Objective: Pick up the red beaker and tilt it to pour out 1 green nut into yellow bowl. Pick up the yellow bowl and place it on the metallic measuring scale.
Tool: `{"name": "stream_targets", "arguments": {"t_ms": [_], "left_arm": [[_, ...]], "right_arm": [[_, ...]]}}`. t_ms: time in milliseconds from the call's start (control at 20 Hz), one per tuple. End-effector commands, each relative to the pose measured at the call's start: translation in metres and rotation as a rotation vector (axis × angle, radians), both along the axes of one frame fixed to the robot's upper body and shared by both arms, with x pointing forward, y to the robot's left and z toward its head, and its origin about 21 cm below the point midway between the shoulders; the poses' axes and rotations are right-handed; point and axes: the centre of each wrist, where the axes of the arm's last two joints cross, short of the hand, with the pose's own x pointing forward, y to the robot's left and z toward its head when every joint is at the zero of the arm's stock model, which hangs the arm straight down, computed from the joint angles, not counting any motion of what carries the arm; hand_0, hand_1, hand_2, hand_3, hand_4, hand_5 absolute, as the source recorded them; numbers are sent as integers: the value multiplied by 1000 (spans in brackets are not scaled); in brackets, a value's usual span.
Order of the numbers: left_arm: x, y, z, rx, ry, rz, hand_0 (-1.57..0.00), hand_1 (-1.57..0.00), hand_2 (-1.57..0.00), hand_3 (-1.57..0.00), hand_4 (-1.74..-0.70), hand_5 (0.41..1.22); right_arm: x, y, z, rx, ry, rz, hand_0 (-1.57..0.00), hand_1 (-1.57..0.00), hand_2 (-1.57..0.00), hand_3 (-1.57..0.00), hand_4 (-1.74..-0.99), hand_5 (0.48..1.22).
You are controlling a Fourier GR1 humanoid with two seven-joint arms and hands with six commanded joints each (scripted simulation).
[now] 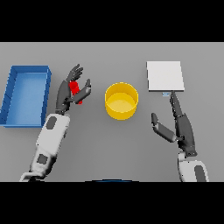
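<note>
I see my left hand (pixel 70 89) open around the beaker (pixel 76 90) left of centre, right hand (pixel 181 127) released at lower right; well apart from the bowl (pixel 121 101), tilting here risks spilling nuts onto the table (pixel 109 144)

The grey table (pixel 113 144) carries a blue tray (pixel 13 105) at far left, a yellow bowl (pixel 121 101) in the middle, and a pale scale (pixel 165 75) at far right

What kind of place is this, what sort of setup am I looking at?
Probably a lab-style workbench: a grey table with a metallic measuring scale, a yellow bowl, a blue bin, and a red beaker beside the left hand.
</note>
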Motion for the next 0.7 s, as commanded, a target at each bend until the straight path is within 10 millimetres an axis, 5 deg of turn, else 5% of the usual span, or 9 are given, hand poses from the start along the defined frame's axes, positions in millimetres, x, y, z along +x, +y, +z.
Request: {"name": "stream_targets", "arguments": {"t_ms": [0,100,250,400,650], "left_arm": [[-1,-2,-1,-10,-1,8,-572,-606,-600,-421,-1424,860],[1,-5,-4,-4,-46,-14,-932,-953,-950,-761,-1529,990],[-1,-13,-9,-20,-91,-32,-1244,-1255,-1253,-1111,-1572,1103],[4,-13,-3,-16,-62,14,-1403,-1409,-1408,-1336,-1654,1127],[14,-7,21,15,-103,2,-1516,-1518,-1518,-1494,-1713,1125]], "right_arm": [[-1,-1,1,3,-19,1,1,1,1,1,-1247,688],[2,-1,3,-14,-21,5,1,1,1,1,-1241,695],[2,-2,3,4,-20,2,1,1,1,1,-1233,686],[6,2,1,-9,-6,2,1,1,1,1,-1207,677],[4,6,-1,-41,-26,-3,1,1,1,1,-1141,660]]}}
